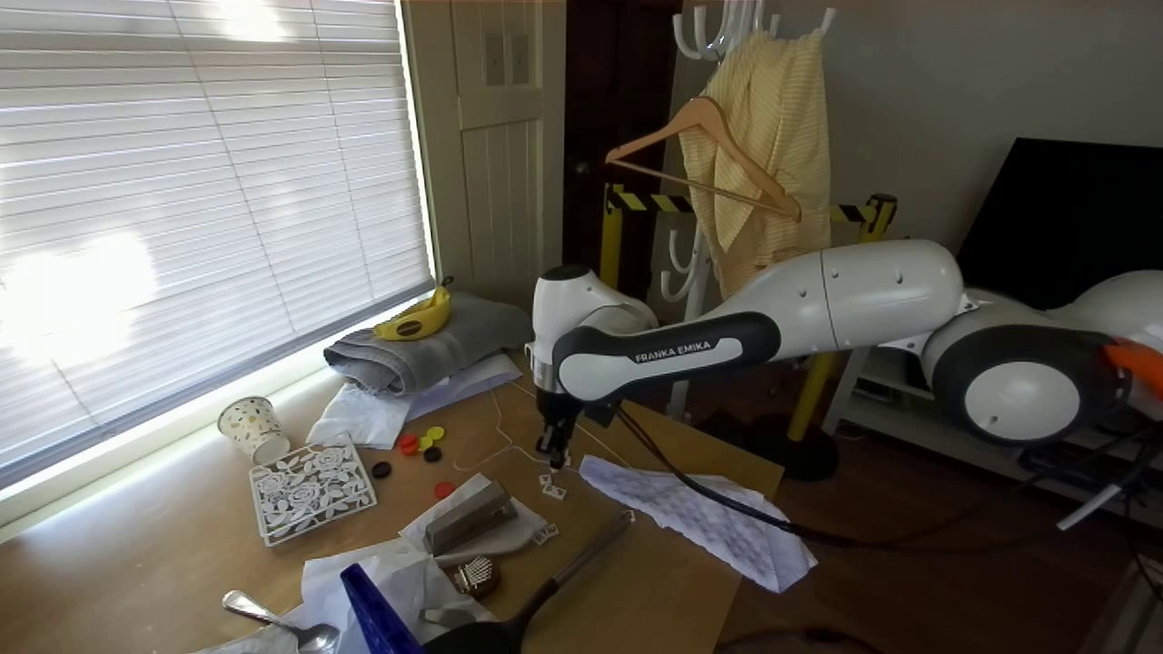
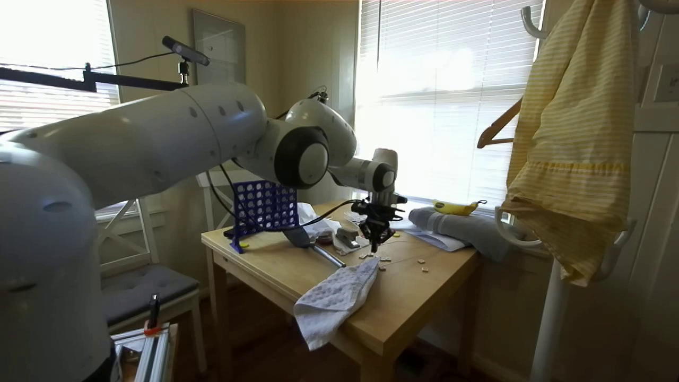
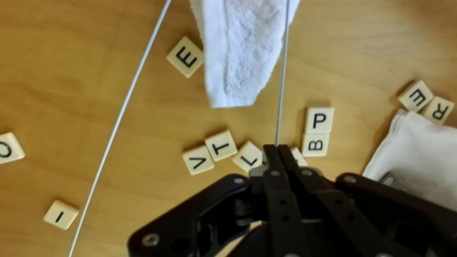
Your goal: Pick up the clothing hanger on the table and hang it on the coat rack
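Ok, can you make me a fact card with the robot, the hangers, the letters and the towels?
End effector: closed, seems to pinch the white wire hanger
Hung up yet: no, it's at the table
Hanging at the coat rack: wooden hanger, yellow striped cloth
Letter tiles: scattered; tile P and tile B touch
White towel: droops over the table's edge
Gray towel: under the banana-shaped pouch
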`<action>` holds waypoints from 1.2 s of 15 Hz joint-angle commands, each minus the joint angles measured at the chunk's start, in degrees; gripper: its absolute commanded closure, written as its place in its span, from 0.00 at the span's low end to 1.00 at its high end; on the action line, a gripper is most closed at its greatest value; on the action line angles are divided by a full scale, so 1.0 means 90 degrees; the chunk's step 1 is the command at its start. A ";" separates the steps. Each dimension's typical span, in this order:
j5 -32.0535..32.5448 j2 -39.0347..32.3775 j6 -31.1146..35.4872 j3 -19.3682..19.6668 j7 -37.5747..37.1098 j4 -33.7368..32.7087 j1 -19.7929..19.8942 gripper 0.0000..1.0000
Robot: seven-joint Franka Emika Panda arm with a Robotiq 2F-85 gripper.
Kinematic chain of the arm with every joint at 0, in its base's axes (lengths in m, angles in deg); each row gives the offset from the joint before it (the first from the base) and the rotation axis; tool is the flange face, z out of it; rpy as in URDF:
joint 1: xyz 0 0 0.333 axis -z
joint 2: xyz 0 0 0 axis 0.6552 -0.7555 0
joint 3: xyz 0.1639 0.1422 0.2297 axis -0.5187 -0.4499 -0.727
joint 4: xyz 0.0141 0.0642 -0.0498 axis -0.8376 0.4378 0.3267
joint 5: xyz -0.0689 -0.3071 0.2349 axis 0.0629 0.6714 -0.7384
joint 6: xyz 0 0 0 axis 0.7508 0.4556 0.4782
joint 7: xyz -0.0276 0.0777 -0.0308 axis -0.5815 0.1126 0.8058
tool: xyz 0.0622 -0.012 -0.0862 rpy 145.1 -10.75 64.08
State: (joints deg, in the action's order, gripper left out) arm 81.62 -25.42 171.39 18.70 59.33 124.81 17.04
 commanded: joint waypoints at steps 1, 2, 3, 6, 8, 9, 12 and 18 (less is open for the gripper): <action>-0.0187 0.0627 0.0627 -0.0059 -0.0489 0.0515 0.0160 0.99; -0.0251 0.0731 0.0811 -0.0083 -0.0668 0.0540 0.0185 0.99; -0.0325 0.0837 0.0946 -0.0090 -0.0933 0.0548 0.0201 0.99; -0.0412 0.1126 0.1505 0.0007 -0.1829 0.0689 0.0139 0.99; -0.0453 0.1284 0.1940 -0.0002 -0.2446 0.0819 0.0084 0.99; -0.0466 0.1372 0.2202 -0.0011 -0.2764 0.0924 0.0043 0.99; -0.0684 0.1451 0.2369 -0.0421 -0.2784 0.1002 0.0118 0.99; -0.0800 0.1418 0.2407 -0.1219 -0.2083 0.0935 0.0177 0.99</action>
State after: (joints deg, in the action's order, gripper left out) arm 75.51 -14.28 190.99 9.21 39.37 130.78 17.79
